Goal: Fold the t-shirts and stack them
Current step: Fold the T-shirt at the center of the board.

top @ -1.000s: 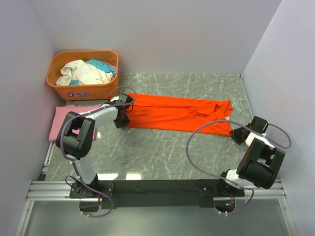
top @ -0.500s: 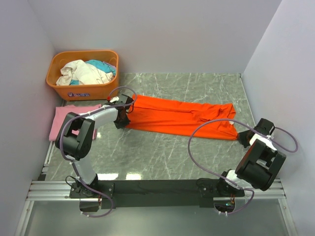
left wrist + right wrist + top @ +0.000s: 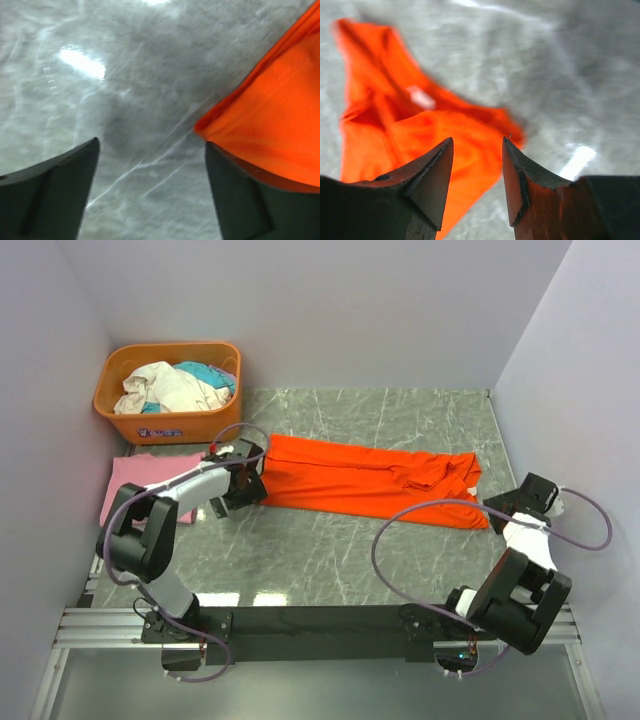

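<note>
Pink t-shirt point(image 3: 120, 485) partly under the left arm point(image 3: 195, 483); orange t-shirt point(image 3: 385, 125) blurred in right wrist view.

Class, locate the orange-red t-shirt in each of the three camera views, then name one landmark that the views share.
Top external: the orange-red t-shirt lies stretched left to right across mid-table.
Left wrist: its edge fills the right side, from the top corner down.
Right wrist: left and centre, blurred.
Shared landmark: the grey marbled tabletop under it.

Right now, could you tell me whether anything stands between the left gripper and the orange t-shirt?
Nothing visible does: the left gripper is open over the table, the orange t-shirt beside one finger.
</note>
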Action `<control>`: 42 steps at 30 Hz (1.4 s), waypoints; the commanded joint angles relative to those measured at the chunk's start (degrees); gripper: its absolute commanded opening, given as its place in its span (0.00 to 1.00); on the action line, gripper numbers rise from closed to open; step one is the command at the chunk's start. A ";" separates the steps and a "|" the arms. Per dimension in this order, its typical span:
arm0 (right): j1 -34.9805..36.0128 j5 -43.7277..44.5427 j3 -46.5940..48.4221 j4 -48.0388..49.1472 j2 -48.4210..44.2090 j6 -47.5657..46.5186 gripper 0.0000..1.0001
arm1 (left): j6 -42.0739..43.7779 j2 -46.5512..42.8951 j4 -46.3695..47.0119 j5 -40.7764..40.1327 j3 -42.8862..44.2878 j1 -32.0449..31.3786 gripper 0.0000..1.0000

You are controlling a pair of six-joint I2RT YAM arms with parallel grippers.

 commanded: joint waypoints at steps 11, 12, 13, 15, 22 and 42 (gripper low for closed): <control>17.80 -3.06 14.69 2.10 4.68 -1.76 0.56 | 12.85 -16.96 -0.07 -8.65 4.01 0.63 0.99; 18.32 -3.41 15.13 3.41 7.04 -1.32 0.59 | 13.91 -17.58 0.98 -9.35 2.88 0.81 0.99; 19.03 -3.59 16.01 3.95 8.19 -0.45 0.59 | 15.05 -18.02 1.60 -10.14 2.34 1.42 1.00; 19.30 -4.73 16.98 5.61 12.05 0.35 0.61 | 15.76 -18.90 3.36 -11.47 0.94 2.21 0.99; 19.65 -4.03 22.42 7.12 21.20 1.06 0.61 | 16.37 -19.17 5.39 -10.76 -1.35 3.89 0.99; 22.28 -6.40 28.40 7.12 32.99 -0.53 0.61 | 16.29 -17.06 4.86 -10.86 -0.91 4.06 0.99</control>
